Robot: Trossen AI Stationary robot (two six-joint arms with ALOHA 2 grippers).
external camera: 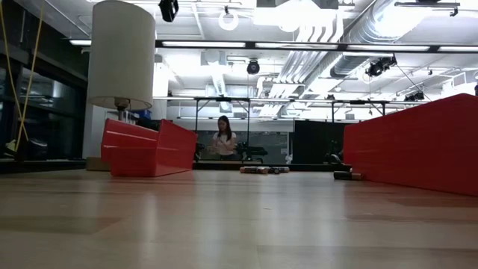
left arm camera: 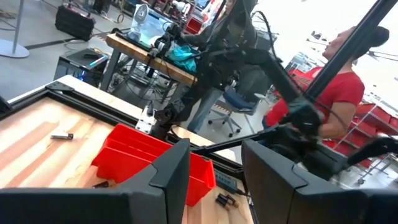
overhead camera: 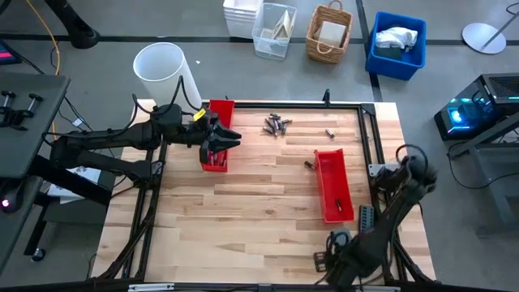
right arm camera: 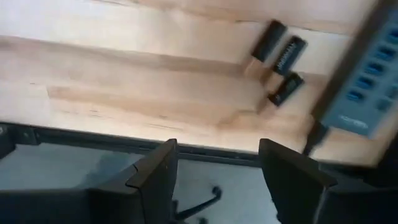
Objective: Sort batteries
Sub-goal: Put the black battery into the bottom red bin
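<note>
Loose batteries lie on the wooden table: a cluster (overhead camera: 277, 125) near the far edge, one (overhead camera: 330, 133) to its right and one (overhead camera: 309, 165) beside the right red tray (overhead camera: 333, 185). In the low view they show as (external camera: 261, 169). More batteries (overhead camera: 215, 159) lie in the left red tray (overhead camera: 217, 130). My left gripper (overhead camera: 231, 139) hovers level over that tray, open, with nothing between its fingers (left arm camera: 214, 155). My right gripper (overhead camera: 340, 242) points down over the table's near right corner, open and holding nothing (right arm camera: 217, 155).
A long grey ridged strip (overhead camera: 366, 216) (right arm camera: 367, 87) lies at the table's right side, with small dark oblong pieces (right arm camera: 283, 59) next to it. A white cylinder (overhead camera: 165, 69) stands past the far left corner. Boxes and a basket (overhead camera: 328, 32) sit behind the table. People show beyond the table (left arm camera: 323, 93).
</note>
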